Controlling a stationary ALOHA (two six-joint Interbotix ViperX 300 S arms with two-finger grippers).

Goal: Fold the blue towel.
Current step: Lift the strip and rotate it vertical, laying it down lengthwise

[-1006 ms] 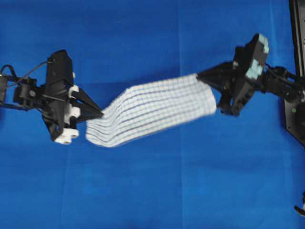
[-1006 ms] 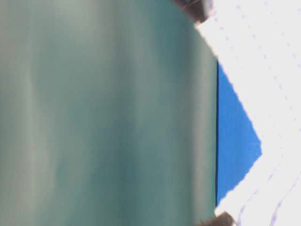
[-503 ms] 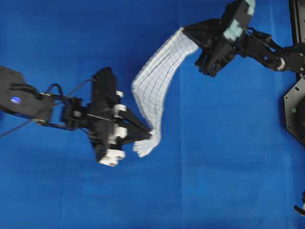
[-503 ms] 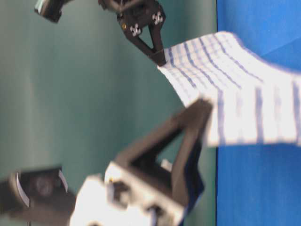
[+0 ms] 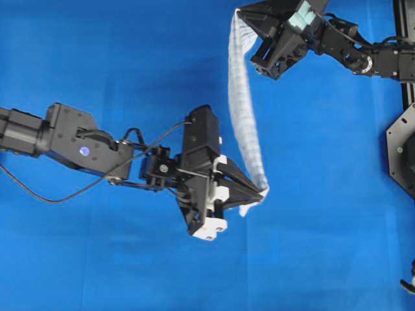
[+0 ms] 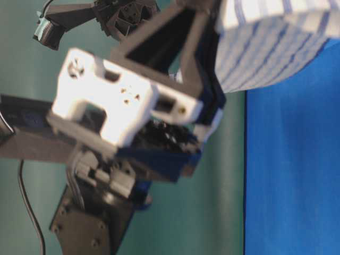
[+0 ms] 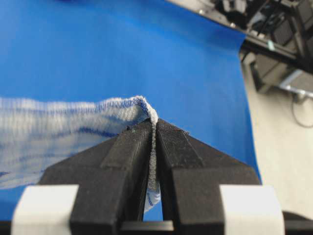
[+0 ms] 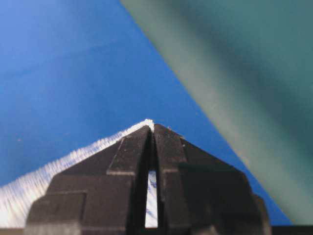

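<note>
Both arms are matte black with tapered black fingers. The left tool [image 5: 262, 190] carries white plastic blocks and loose black cables; the right tool [image 5: 241, 14] shows pale teal patches.

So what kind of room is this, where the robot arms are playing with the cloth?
Probably a robot lab or test bench, not a home. Two black arms hold a striped towel between the left claw and right claw over a plain blue table covering, with a bare green wall behind.

A plain blue table covering [image 5: 117, 71] meets a teal-green backdrop [image 6: 32, 79].
</note>
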